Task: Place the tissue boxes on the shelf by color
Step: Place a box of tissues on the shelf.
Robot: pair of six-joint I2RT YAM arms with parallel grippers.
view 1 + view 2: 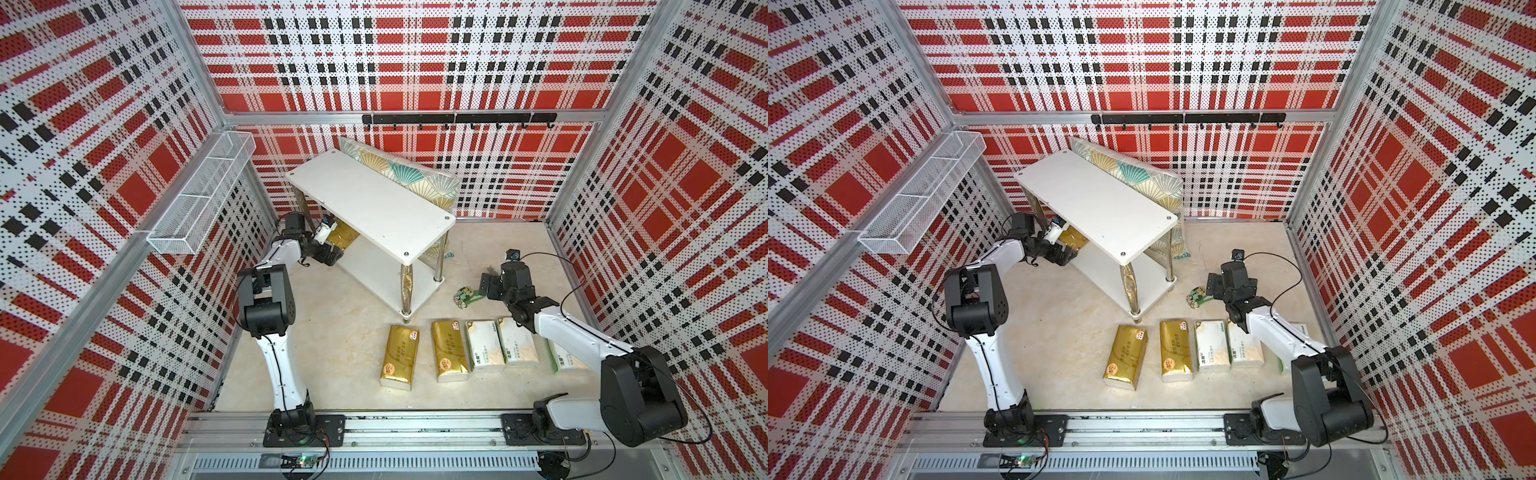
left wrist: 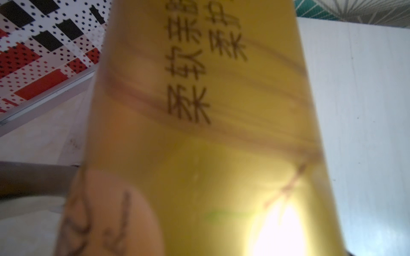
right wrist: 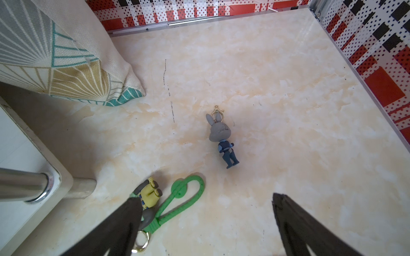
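Gold tissue packs: three counted, shiny foil wrap, soft brick shape. One gold pack (image 1: pixel 343 237) sits at the end of the lower board (image 1: pixel 374 266), under the top board (image 1: pixel 370 203). Two further gold packs (image 1: pixel 400 357) (image 1: pixel 449 351) lie flat on the floor in front of the shelf, near each other but apart, each with small stickers.
White tissue packs: three counted, matte white wrap with green trim. Two (image 1: pixel 484 345) (image 1: pixel 516 340) lie side by side, just beside the gold pair. The third (image 1: pixel 561 359) is partly hidden under the right arm.
Shelf (image 1: pixel 407 286): one unit, two smooth white rectangular boards with rounded corners, on polished chrome tube legs.
Left gripper (image 1: pixel 334 251): at the shelved gold pack. Its wrist view is filled by blurred gold wrap (image 2: pixel 210 133) with dark print and shows no fingers, but it is released, not grasping.
Right gripper (image 3: pixel 206 197): released, two dark fingers wide apart with nothing between them, above the floor.
Keychains: two, lying apart. One is a yellow figure (image 3: pixel 150 195) on a green rubbery strap, the other a grey rabbit figure (image 3: pixel 221 133) with a gold clasp.
Cushion (image 1: pixel 415 174): one, woven fabric with a teal, gold and grey fan pattern, leaning behind the shelf.
Wire basket (image 1: pixel 199 195): one, long, white mesh, on the left wall.
Hook rail (image 1: pixel 457 119): one, black, on the back wall.
Floor (image 3: pixel 288 99): beige, marbled, glossy.
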